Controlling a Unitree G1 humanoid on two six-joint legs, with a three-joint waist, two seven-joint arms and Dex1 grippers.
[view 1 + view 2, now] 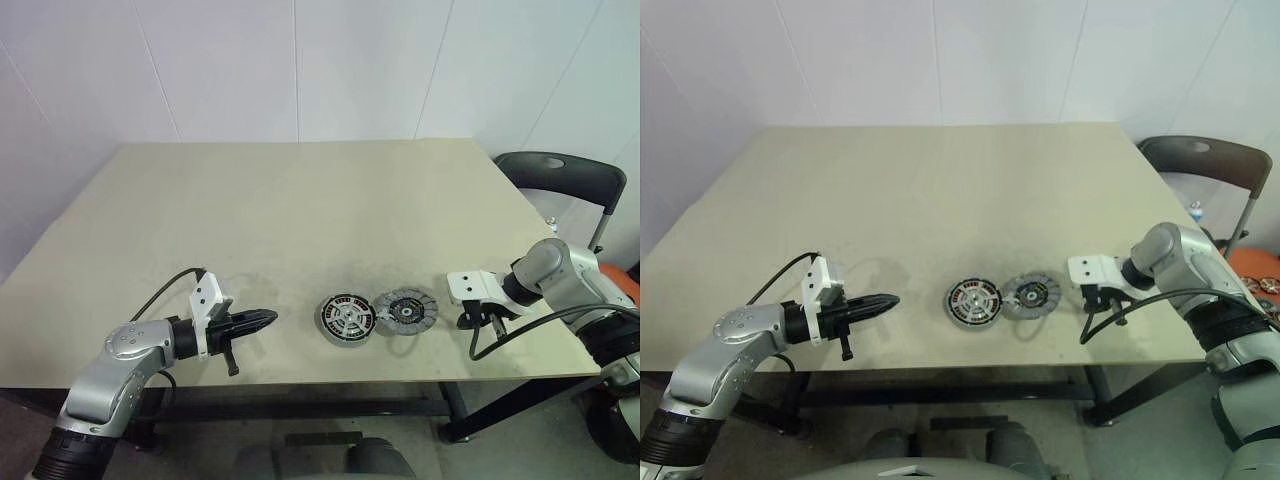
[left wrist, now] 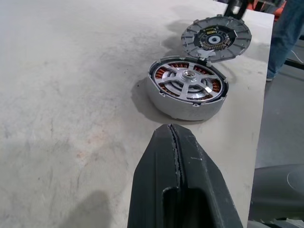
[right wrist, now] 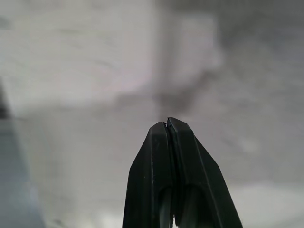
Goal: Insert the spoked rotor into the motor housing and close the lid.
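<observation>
With both pincers, left (image 1: 262, 320) and right (image 1: 466, 320), pressed together and empty, we see the spoked rotor (image 1: 346, 319) near the counter's (image 1: 300, 200) front edge, sitting in the motor housing (image 1: 406, 311) (the lid tilted against it), so we should seat the lid squarely.

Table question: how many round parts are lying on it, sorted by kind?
Spoked rotor in the motor housing, dark with copper coils: 1
Lid, grey ribbed disc, tilted against the housing: 1
Total: 2
</observation>
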